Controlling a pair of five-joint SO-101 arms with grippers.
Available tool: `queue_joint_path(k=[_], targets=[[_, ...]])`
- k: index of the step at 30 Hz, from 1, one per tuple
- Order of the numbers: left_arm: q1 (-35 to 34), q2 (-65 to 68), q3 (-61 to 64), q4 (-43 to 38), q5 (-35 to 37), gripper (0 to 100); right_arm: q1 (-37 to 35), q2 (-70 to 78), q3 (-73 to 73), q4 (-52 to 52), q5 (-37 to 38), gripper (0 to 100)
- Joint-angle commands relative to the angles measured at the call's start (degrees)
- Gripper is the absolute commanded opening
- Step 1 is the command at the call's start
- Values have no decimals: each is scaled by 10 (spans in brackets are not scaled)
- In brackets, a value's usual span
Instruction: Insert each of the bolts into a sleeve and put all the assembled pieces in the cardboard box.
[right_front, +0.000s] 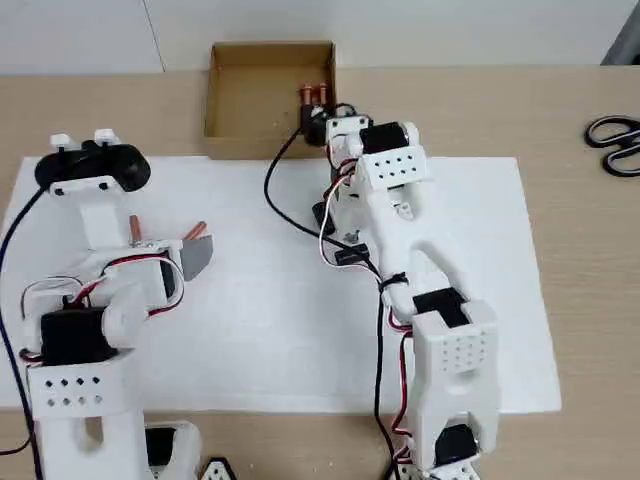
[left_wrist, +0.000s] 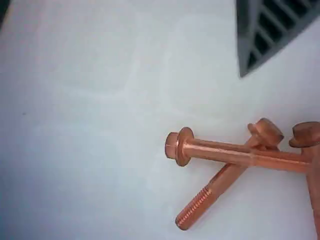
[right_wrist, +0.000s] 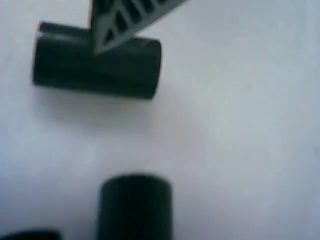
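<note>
At the left of the table, the left pincer hangs low over the left part of a white sheet. It cannot be told whether it is spread or pressed together. Its wrist view shows its grey ribbed tip above three copper bolts on the sheet. One lies flat across a second bolt, touching it, and the head of a third bolt shows just beside them. In the high view, two copper bolt ends appear just beside this pincer. The cardboard box stands open-topped at the far edge of the sheet, toward the middle of the table. Two copper pieces stand side by side against its right inner wall; it cannot be told whether they carry sleeves. The right pincer is over some black sleeves, nearer than the box, with the right arm extended over the sheet. Its state cannot be told either. Its wrist view shows black sleeves on a white surface. One sleeve lies on its side, partly behind the pincer's grey tip, and another sleeve lies apart from it. Black-handled scissors lie on the bare table at the far right.
</note>
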Motion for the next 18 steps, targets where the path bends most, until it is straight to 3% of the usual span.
queue_joint_path(k=[1,8,13,18], targets=[[-4,-4,-8,1,-4,302,-2,-18,-3,19,77,194],[-4,-6,3,-11,-4,302,-1,-94,8,24,233,193],[-4,-6,5,-11,-4,302,-3,-129,61,22,384,194],[-4,-6,5,-11,-4,302,-6,-127,74,21,419,194]])
